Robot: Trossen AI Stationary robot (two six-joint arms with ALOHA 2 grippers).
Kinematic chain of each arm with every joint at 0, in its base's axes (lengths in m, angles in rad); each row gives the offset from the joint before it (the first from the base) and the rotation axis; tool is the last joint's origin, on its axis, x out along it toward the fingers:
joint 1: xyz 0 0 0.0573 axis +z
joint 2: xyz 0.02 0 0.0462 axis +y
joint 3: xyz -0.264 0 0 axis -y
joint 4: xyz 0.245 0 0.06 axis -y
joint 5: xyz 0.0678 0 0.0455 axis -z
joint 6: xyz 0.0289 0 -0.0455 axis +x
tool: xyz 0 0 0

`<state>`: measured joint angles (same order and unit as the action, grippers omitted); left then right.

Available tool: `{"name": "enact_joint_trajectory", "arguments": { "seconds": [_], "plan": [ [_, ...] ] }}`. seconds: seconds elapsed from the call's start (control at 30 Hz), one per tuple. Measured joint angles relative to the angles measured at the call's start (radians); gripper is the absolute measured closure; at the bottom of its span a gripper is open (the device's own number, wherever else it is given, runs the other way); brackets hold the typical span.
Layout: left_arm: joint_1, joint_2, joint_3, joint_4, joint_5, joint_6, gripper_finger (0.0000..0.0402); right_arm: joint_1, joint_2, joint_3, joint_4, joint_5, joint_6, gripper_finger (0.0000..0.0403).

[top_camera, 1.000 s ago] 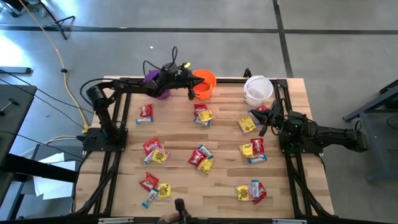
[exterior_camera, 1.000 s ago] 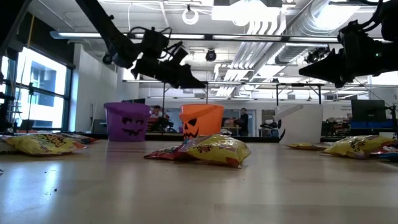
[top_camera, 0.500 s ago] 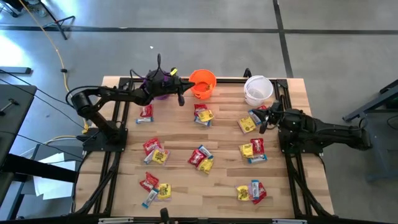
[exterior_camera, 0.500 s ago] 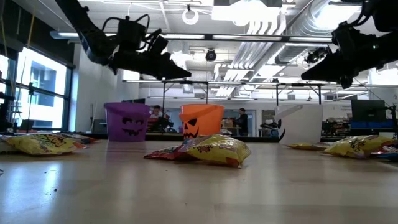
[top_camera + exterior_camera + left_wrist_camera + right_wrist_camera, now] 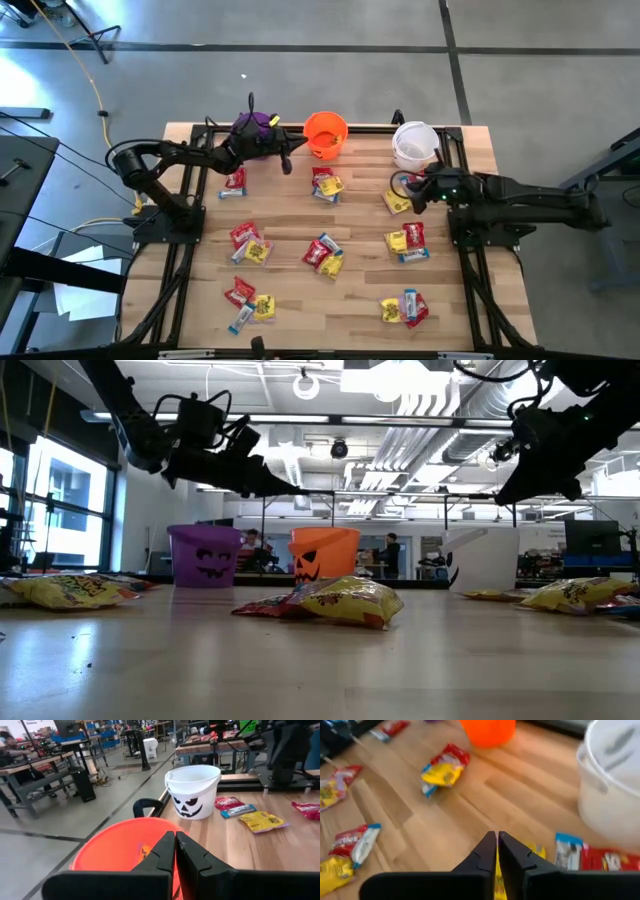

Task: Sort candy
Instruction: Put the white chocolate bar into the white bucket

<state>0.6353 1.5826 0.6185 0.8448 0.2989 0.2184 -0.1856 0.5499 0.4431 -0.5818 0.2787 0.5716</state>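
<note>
Candy lies in small heaps across the wooden table: red, yellow and blue-white packets (image 5: 325,185), (image 5: 248,243), (image 5: 407,241). Along the far edge stand a purple bucket (image 5: 255,135), an orange bucket (image 5: 325,134) and a white bucket (image 5: 415,145). My left gripper (image 5: 288,162) hovers shut and empty between the purple and orange buckets, pointing at the orange one (image 5: 115,850). My right gripper (image 5: 497,842) is shut and empty. It is tipped downward above a yellow packet (image 5: 397,201) just near of the white bucket (image 5: 615,795).
More candy heaps lie near the front edge (image 5: 250,300), (image 5: 404,308) and at the centre (image 5: 323,255). A yellow packet (image 5: 144,851) shows inside the orange bucket. Black frame rails (image 5: 470,270) run along the table's left and right sides.
My left gripper has drawn back from over the orange bucket toward the table's left, staying shut. My right gripper has sunk a little and tipped from nearly level to pointing down at the candy near the white bucket.
</note>
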Motion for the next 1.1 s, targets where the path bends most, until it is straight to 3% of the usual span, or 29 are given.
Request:
{"name": "enact_joint_trajectory", "arguments": {
  "seconds": [0.37, 0.7, 1.1],
  "plan": [
    [0.001, 0.0, -0.001, 0.0, 0.0, 0.018, 0.0401, 0.0, 0.191, 0.055, -0.118, -0.035, 0.166, 0.03],
    [0.001, 0.0, -0.001, -0.001, 0.011, 0.019, 0.0401, -0.023, 0.263, 0.055, -0.144, -0.06, 0.286, 0.0228],
    [-0.002, 0.0, -0.001, -0.002, 0.018, 0.011, 0.0401, -0.09, 0.449, 0.055, -0.106, -0.105, 0.263, 0.021]
  ]
}}
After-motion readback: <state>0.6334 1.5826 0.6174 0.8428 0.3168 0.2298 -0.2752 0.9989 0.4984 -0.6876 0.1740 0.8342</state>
